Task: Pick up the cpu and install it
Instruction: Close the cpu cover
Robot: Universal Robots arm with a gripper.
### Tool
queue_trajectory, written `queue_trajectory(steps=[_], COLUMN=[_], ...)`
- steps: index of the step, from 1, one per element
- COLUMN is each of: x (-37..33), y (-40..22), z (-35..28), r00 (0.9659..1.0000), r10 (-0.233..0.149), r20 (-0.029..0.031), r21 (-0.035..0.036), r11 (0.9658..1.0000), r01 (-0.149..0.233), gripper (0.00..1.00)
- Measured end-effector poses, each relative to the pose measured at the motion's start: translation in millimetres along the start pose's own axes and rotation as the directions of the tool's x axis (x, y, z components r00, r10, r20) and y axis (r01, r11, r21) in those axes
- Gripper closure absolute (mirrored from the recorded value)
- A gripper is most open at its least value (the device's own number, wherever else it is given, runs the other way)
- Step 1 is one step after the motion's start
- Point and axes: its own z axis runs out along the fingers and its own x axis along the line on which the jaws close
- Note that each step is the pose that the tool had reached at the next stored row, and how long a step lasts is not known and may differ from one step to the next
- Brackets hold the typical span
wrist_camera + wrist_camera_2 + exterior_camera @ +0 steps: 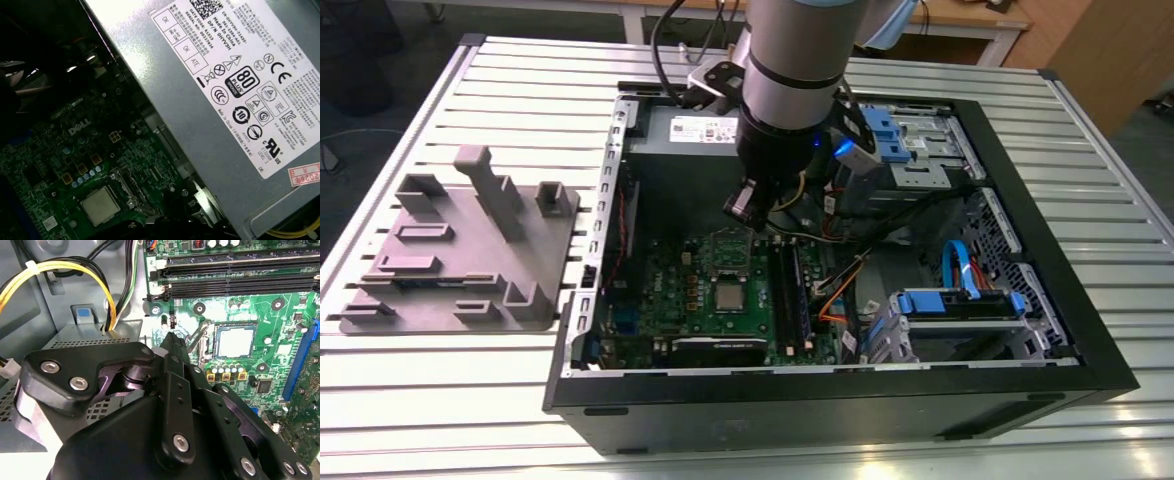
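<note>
The cpu (727, 295) is a small silver-grey square lying flat in the socket on the green motherboard (687, 320) inside the open computer case. Both wrist views show the cpu too (237, 340) (98, 205). A thin metal socket lever (198, 336) stands up beside it. My gripper (744, 205) hangs over the board between the power supply and the socket. In the second wrist view its black fingers meet at one tip (171, 338), shut with nothing between them, a short way from the lever and apart from the cpu.
A grey plastic tray (454, 250) with raised blocks lies on the slatted table at the exterior view's left. The grey power supply (240, 75) stands close to the gripper, with yellow and black cables (75, 270). Memory slots (240, 275) stand beside the socket, and a grey drive cage (961, 300) with blue clips is farther off on the same side.
</note>
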Motion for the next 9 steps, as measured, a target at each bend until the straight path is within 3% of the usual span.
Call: queue_trajectory(steps=[4,9], x=[0.0,0.0], y=[0.0,-0.1], z=[0.1,0.1], r00=[0.9993,0.9954], r10=[-0.038,-0.096], r20=[-0.0024,-0.0061], r21=[-0.0005,-0.0014], r11=[0.9993,0.9954], r01=[0.038,0.096], gripper=[0.90,0.90])
